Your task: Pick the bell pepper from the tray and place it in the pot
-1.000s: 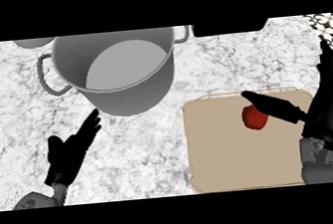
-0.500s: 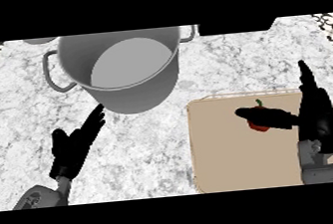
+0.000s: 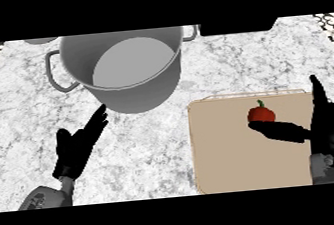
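the bell pepper [image 3: 260,113] was small and red, with a short green stem that pointed up. it stood upright on the tray [image 3: 225,149], in the upper right part of it. the tray was flat and beige, with rounded corners, and it lay on the right side of the counter. the pot [image 3: 125,70] was big, grey and round, with 2 handles on its sides. it stood open, up and left of the tray, apart from it.
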Controlling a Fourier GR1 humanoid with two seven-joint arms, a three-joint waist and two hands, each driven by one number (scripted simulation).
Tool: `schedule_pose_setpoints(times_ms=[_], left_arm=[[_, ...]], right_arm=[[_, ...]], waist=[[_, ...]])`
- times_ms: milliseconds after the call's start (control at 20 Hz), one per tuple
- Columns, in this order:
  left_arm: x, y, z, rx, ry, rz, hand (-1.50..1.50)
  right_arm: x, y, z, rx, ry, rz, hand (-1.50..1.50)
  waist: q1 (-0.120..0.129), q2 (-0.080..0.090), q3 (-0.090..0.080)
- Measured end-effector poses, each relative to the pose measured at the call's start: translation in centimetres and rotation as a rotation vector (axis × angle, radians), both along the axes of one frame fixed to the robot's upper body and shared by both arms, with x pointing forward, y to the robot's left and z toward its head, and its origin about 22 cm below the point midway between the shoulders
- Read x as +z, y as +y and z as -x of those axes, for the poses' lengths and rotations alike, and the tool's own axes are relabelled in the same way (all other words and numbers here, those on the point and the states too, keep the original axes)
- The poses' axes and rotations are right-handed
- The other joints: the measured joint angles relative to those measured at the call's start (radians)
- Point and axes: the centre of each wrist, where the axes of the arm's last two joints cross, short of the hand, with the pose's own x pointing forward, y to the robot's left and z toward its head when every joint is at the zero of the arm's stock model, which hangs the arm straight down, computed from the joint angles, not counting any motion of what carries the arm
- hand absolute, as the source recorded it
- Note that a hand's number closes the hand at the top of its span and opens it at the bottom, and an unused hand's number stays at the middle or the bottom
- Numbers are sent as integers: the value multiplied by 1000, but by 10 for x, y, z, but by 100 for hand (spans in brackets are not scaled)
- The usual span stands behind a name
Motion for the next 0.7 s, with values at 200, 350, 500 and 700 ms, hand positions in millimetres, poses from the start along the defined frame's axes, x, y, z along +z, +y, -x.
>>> schedule_pose_setpoints(times_ms=[200,350,500,700], left_arm=[[0,7,2,-1,-3,-3,0],[-1,0,7,-5,-1,2,0],[-1,6,0,-2,0,4,0],[3,10,-7,-2,1,3,0]], right_arm=[[-11,-9,15,0,-25,-16,-150],[-18,-13,23,24,-74,-61,-150],[-30,-11,22,41,-131,-120,-150],[-43,-7,19,56,-205,-200,-150]], waist=[[0,0,0],[0,0,0],[-1,1,1],[0,1,0]])
